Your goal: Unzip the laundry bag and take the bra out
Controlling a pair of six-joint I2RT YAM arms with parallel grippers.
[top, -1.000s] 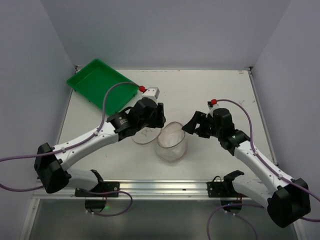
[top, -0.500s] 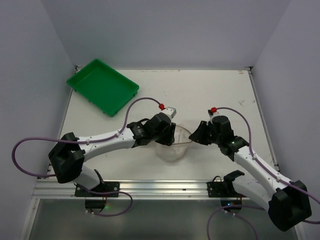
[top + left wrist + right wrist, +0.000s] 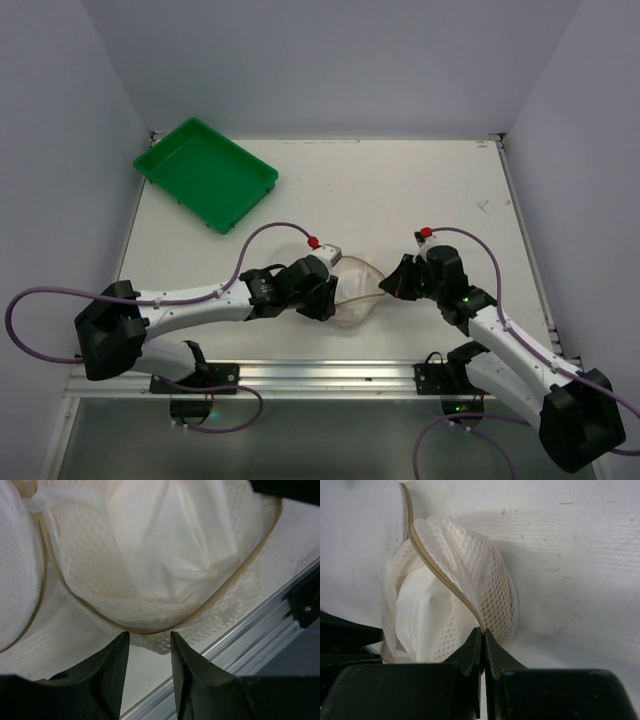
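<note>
Laundry bag (image 3: 352, 292) sits near the table's (image 3: 420, 190) front edge, btwn both grippers. Right gripper (image 3: 482, 632) is clamped on its tan zip rim (image 3: 445, 577). Left gripper (image 3: 148, 639), fingers apart, is just short of the rim, w/ bag dead ahead.

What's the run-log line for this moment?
right hand: shut on laundry bag zip rim | left hand: open, by bag edge | bag: open, white fabric inside

White table (image 3: 400, 190), pale lilac-grey walls (image 3: 330, 60) (plain, evenly lit), metal rail (image 3: 320, 372) in front
</note>
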